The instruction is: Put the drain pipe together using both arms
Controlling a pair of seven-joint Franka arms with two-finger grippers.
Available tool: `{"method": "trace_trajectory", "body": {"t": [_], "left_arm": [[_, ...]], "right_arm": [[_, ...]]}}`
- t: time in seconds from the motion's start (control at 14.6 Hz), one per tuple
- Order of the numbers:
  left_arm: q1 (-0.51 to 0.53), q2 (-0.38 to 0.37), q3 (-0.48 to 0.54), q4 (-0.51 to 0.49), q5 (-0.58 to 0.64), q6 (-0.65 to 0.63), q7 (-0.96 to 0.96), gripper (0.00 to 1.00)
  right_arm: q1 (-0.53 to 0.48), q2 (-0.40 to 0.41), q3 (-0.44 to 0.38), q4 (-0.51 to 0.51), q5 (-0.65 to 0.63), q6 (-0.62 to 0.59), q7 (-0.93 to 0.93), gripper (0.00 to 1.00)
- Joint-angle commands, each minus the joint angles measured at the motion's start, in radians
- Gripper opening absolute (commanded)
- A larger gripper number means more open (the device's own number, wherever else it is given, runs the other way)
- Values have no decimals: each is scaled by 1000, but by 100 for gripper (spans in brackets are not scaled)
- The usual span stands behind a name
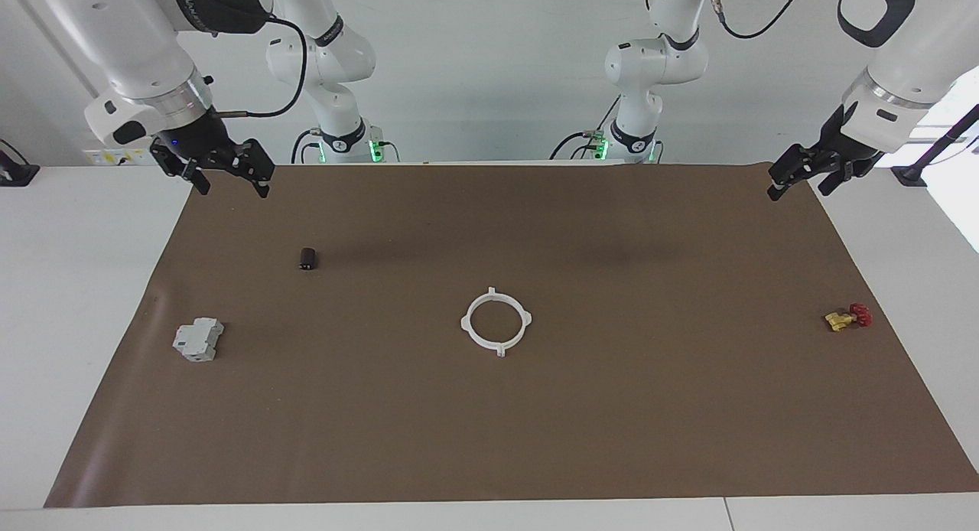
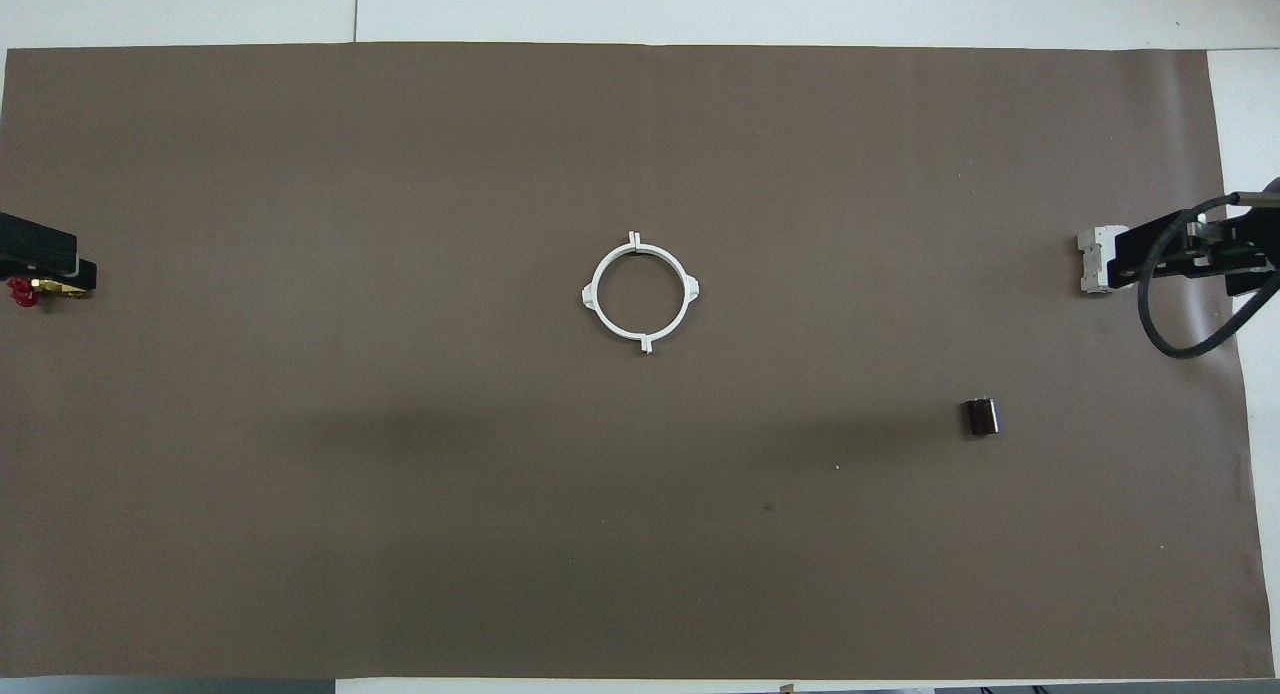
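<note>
The drain pipe [image 1: 501, 351] lies flat in the middle of the brown mat as one closed white ring with small outer tabs; it also shows in the overhead view [image 2: 590, 294]. Neither gripper touches it. My right gripper [image 1: 234, 189] is open and empty, raised over the middle of the mat's edge at the right arm's end. From above, the right gripper [image 2: 1170, 254] partly covers the grey block. My left gripper [image 1: 798, 192] is open and empty, raised over the middle of the mat's edge at the left arm's end. From above, the left gripper [image 2: 45, 264] partly covers the valve.
A grey boxy block [image 1: 198, 340] lies toward the right arm's end of the brown mat [image 1: 612, 439]. A small dark cylinder [image 1: 307, 258] lies nearer to the robots than the block. A yellow-and-red valve [image 1: 847, 317] lies toward the left arm's end.
</note>
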Motion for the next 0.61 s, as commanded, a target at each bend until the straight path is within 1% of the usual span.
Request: {"method": "trace_trajectory", "body": {"t": [0.0,0.14,0.27,0.55], "left_arm": [[-4,-40,-3,-40,13,-12,15,100],[-6,-40,-3,-39,19,-8,13,100],[-10,-40,-7,-39,61,-8,16,100],[-12,-33,-10,-33,72,31,30,100]], "right_arm": [[-8,-9,9,-11,-8,22,-21,100],[-9,-9,9,-13,-8,22,-21,100],[-9,-9,9,-13,-8,22,-21,100],[-8,-9,9,-13,-8,22,-21,100]]}}
